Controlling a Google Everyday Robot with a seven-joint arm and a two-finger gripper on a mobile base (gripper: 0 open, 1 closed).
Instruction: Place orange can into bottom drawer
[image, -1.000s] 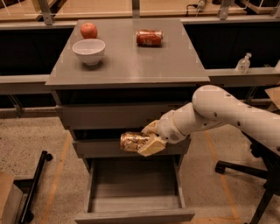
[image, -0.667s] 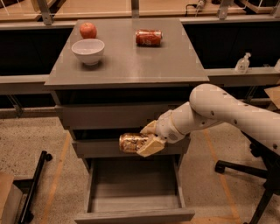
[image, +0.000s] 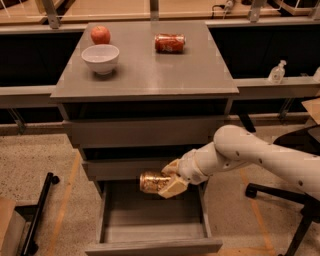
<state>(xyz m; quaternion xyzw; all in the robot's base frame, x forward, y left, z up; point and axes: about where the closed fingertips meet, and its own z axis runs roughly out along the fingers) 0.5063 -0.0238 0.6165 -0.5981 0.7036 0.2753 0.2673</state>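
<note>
The orange can (image: 153, 181), mottled orange-brown with a shiny end, lies on its side in my gripper (image: 169, 180). The gripper is shut on the can and holds it above the back of the open bottom drawer (image: 152, 245), just in front of the middle drawer's face. The drawer is pulled out and its grey floor shows nothing inside. My white arm (image: 260, 157) reaches in from the right.
On the grey cabinet top (image: 145, 75) stand a white bowl (image: 100, 58), a red apple (image: 100, 34) and a solid red-orange can (image: 169, 43) lying on its side. A black office chair base (image: 295, 210) is at the right, a black stand (image: 37, 215) at the left.
My gripper with the orange can has moved down, from the middle drawer's front towards the open bottom drawer.
</note>
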